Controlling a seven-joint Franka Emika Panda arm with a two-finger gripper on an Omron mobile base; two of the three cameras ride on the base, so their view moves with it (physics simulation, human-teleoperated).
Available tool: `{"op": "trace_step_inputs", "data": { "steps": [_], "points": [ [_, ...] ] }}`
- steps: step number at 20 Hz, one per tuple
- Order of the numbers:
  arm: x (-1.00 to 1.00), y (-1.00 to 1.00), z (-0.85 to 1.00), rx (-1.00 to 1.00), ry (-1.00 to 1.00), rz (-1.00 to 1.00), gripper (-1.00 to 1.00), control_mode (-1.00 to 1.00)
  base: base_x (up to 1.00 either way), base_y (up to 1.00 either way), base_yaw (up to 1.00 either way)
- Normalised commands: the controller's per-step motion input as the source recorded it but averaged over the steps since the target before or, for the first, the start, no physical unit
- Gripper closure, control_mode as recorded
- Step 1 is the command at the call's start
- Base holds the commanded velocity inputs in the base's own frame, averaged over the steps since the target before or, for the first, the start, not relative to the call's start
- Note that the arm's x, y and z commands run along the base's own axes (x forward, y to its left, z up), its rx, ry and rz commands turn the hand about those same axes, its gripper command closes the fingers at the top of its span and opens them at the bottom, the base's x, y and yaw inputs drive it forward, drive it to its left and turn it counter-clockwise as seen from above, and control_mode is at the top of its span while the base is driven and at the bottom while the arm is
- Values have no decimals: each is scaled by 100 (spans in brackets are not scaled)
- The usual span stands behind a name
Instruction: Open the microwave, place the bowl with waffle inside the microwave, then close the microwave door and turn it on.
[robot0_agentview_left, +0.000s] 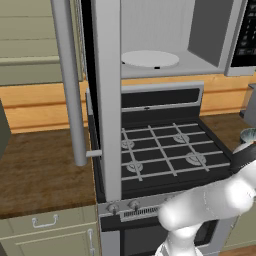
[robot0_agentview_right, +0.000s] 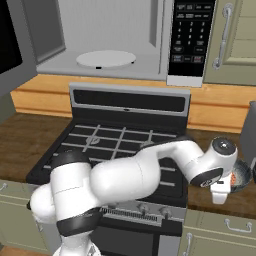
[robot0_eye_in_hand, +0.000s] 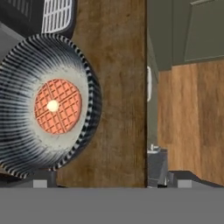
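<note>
Left base view: microwave door (robot0_agentview_left: 107, 100) swung wide open, turntable (robot0_agentview_left: 149, 58) bare.

Right base view: we hover the gripper (robot0_agentview_right: 220, 194) over the bowl (robot0_agentview_right: 242, 176) on the tabletop (robot0_agentview_right: 30, 135), right of the stove (robot0_agentview_right: 125, 145).

Hand view: gripper spread, nothing grasped; waffle (robot0_eye_in_hand: 57, 106) sits in the bowl. Risk: bowl off-centre left, so we could clip the rim and tip it.

Microwave: the large silver-grey box microwave (robot0_agentview_right: 115, 40) is mounted above the black stove with grates (robot0_agentview_left: 160, 150).
Door: the black glass microwave door with long silver bar handle (robot0_agentview_left: 102, 100) is swung open at the left.
Turntable: the white round turntable (robot0_agentview_right: 106, 58) is seen inside the cavity.
Bowl: the small dark grey ribbed bowl (robot0_eye_in_hand: 26, 131) is placed on the brown wooden counter (robot0_eye_in_hand: 116, 87), right of the stove.
Waffle: the round orange-red waffle (robot0_eye_in_hand: 57, 106) is laid in the bowl.
</note>
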Motion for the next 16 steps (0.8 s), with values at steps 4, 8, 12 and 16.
{"op": "trace_step_inputs", "data": {
  "steps": [4, 8, 12, 16],
  "points": [
    [44, -61, -31, 6, 9, 0, -100, -100, 0, 0, 0],
    [39, -63, -14, 8, 7, 0, -100, -100, 0, 0, 0],
    [34, -58, -8, 8, 4, 0, -100, -100, 0, 0, 0],
    [34, -38, -19, 4, 2, 0, -100, -100, 0, 0, 0]
  ]
}}
